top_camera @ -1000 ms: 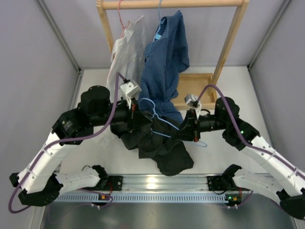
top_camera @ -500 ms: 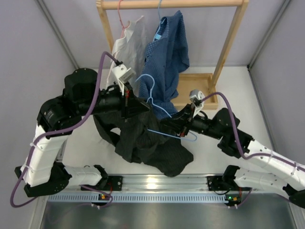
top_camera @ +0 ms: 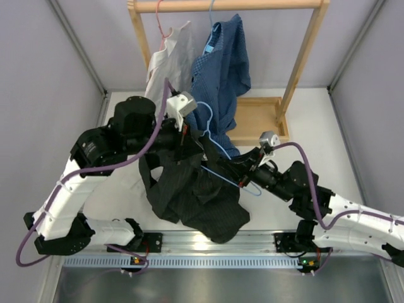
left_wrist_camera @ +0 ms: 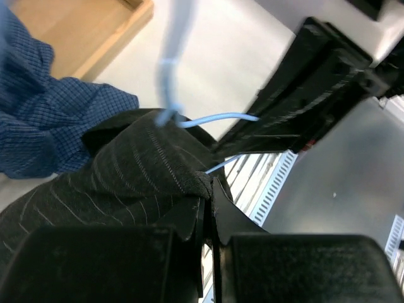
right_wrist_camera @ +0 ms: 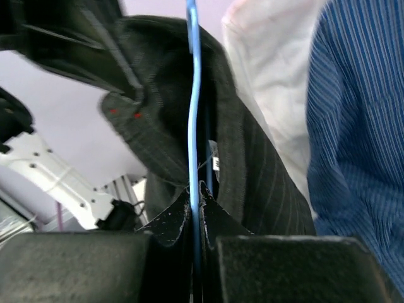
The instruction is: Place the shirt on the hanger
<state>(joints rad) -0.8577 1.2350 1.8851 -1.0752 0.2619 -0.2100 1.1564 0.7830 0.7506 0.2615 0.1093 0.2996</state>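
The dark pinstriped shirt (top_camera: pixel 196 196) hangs lifted above the table, bunched in the middle. My left gripper (top_camera: pixel 189 144) is shut on its upper edge; in the left wrist view the fabric (left_wrist_camera: pixel 126 177) is pinched between the jaws. The light-blue wire hanger (top_camera: pixel 214 148) runs from its hook near the left gripper down to my right gripper (top_camera: pixel 243 175), which is shut on the wire. In the right wrist view the hanger wire (right_wrist_camera: pixel 192 95) rises straight out of the closed jaws, with the shirt (right_wrist_camera: pixel 252 164) draped behind it. The hanger (left_wrist_camera: pixel 173 76) sits partly inside the shirt.
A wooden rack (top_camera: pixel 303 57) stands at the back with a blue checked shirt (top_camera: pixel 221 76) and a white shirt (top_camera: pixel 167 69) hanging from its bar. Its wooden base tray (top_camera: pixel 255 120) lies behind the arms. A metal rail (top_camera: pixel 208 243) runs along the near edge.
My left gripper has moved up a little with the shirt, which hangs more bunched. My right gripper has shifted a little up with the hanger.
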